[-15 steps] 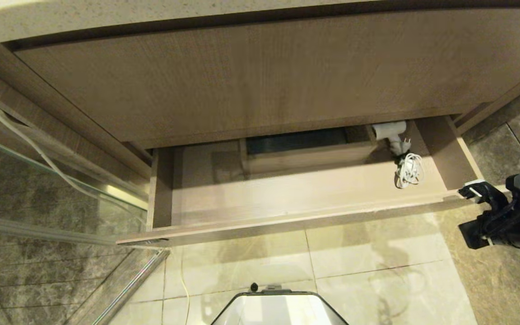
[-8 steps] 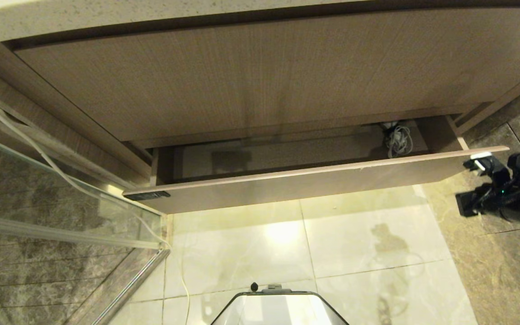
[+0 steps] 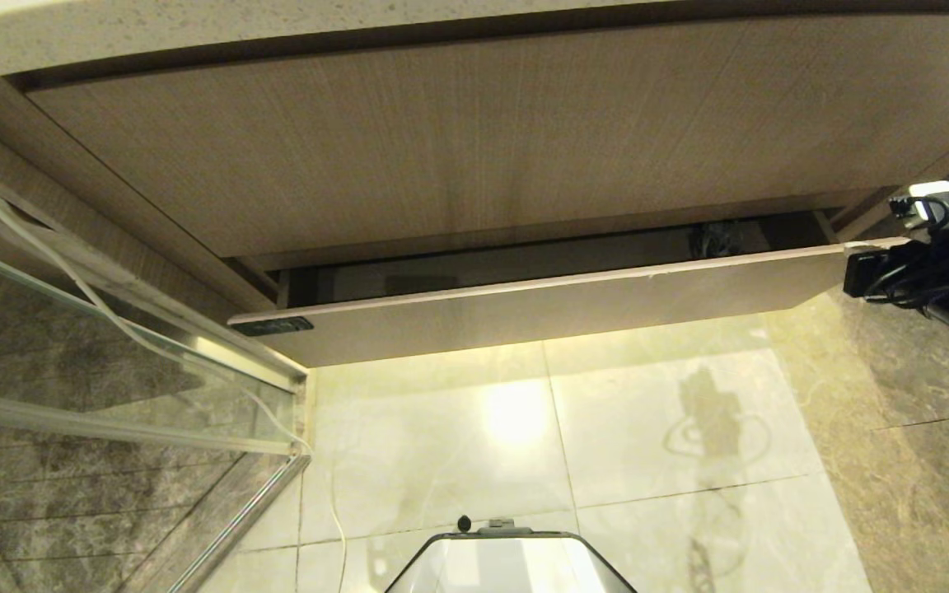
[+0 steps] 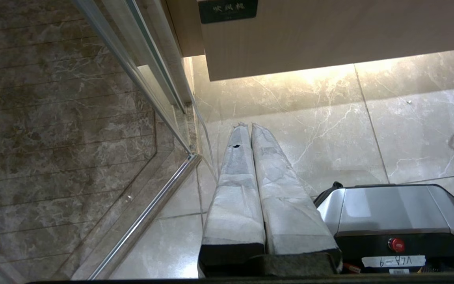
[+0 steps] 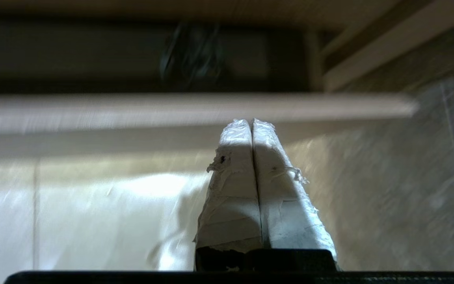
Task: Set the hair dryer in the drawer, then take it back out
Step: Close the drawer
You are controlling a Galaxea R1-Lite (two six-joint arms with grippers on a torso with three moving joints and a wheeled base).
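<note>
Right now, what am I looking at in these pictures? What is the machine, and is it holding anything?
It is a robot with two arms, and each arm ends in an end effector, a pincher of two taped fingers. One picture comes from a camera on the robot's head, looking down at a bathroom cabinet. There the drawer stands nearly shut, with only a dark gap above its front. Through that gap, a dim bundle that looks like the hair dryer cord shows inside. The right end effector has its own camera on the wrist: its fingers are pressed together, holding nothing, right by the drawer's front edge. The left end effector is shut too and empty, parked low over the shiny floor tiles, beside the robot's silver base.
</note>
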